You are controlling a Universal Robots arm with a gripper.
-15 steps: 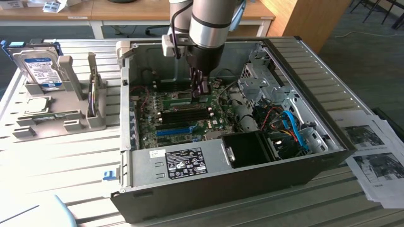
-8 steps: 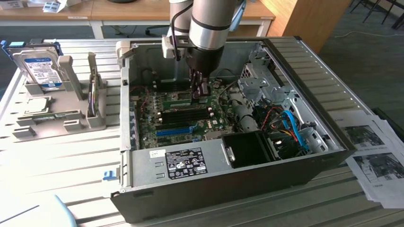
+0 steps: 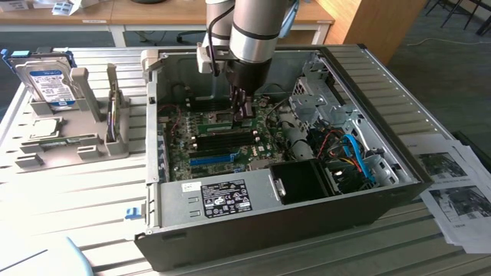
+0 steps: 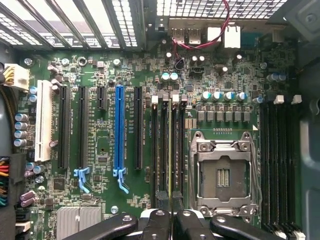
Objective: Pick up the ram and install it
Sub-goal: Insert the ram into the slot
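Note:
My gripper (image 3: 244, 115) hangs low inside the open computer case (image 3: 268, 230), just over the green motherboard (image 3: 222, 149). Its black fingers (image 4: 156, 222) are shut on the ram (image 4: 170, 150), a thin green strip that the wrist view shows edge-on. The strip runs lengthwise over the black memory slots (image 4: 163, 150) beside the silver processor socket (image 4: 223, 175), in line with them. White slot clips (image 4: 175, 98) stand at its far end. Whether the ram touches a slot I cannot tell.
A long blue slot (image 4: 119, 130) and a white slot (image 4: 44, 122) lie to one side. More black slots (image 4: 280, 165) flank the socket. On the exterior view's left, a grey holder (image 3: 61, 149) carries a hard drive (image 3: 48, 86). Papers (image 3: 452, 190) lie on the right. Cables (image 3: 353, 155) crowd the case.

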